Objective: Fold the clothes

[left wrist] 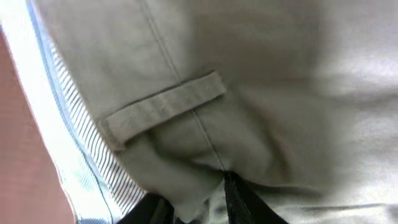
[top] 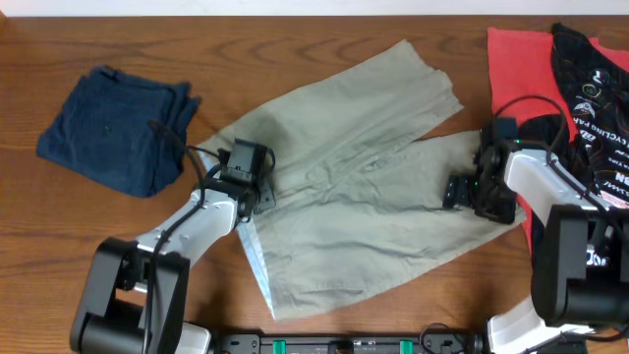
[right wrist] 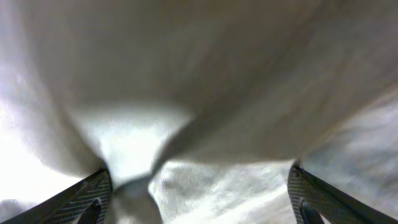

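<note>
The khaki trousers (top: 364,187) lie spread across the middle of the table, legs pointing to the far right. My left gripper (top: 248,179) is at their waistband. In the left wrist view its fingers (left wrist: 199,205) are part open at a fold of khaki cloth, just below a belt loop (left wrist: 165,106). My right gripper (top: 470,193) is at the near leg's end. In the right wrist view its fingers (right wrist: 199,193) are wide apart with khaki cloth (right wrist: 205,74) between and ahead of them. A navy garment (top: 113,128) lies folded at the far left.
A red garment (top: 516,59) lies at the far right with a black printed jersey (top: 590,88) on top of it, next to my right arm. The striped waistband lining (left wrist: 81,168) shows at the trousers' left edge. Bare wooden table (top: 59,226) surrounds the clothes.
</note>
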`<state>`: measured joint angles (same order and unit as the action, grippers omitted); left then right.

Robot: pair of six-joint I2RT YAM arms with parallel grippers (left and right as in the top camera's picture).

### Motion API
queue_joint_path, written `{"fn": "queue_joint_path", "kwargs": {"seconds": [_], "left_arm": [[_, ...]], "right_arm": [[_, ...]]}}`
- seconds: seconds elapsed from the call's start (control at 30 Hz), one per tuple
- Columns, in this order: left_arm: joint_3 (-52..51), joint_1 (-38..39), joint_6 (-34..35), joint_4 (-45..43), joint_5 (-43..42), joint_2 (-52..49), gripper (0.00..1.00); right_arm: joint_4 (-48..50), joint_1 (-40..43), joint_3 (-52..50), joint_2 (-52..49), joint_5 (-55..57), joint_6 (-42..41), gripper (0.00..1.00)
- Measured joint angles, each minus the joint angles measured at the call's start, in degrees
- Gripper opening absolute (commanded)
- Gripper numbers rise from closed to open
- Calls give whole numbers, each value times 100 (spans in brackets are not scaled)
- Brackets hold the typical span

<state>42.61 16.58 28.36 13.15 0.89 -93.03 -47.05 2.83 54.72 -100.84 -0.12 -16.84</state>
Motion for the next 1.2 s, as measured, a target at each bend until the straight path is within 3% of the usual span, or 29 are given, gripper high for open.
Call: {"fn": "queue_joint_path", "kwargs": {"seconds": [0.4,0.67,0.83,0.97,1.2], "left_arm": [[494,-1025,-221,-463,-256,-433,29],[1211,-1117,-743,730,-476,-435,31],[1394,-1117,-599,2009,-551,-254,61],[1405,-1117,-295,2929,-957,-122,77],[1174,-1113,-107,3053,-1421,-118,82]], "right_arm": [[302,-9,-544,369,-96,-520,97],[452,-4,-673,619,-197,-542,99],[407,-2,-837,981,-691,-435,99],[446,-2,-852,1705,-938,-339,99],[404,-2,-850,3036,-855,-260,99]]}}
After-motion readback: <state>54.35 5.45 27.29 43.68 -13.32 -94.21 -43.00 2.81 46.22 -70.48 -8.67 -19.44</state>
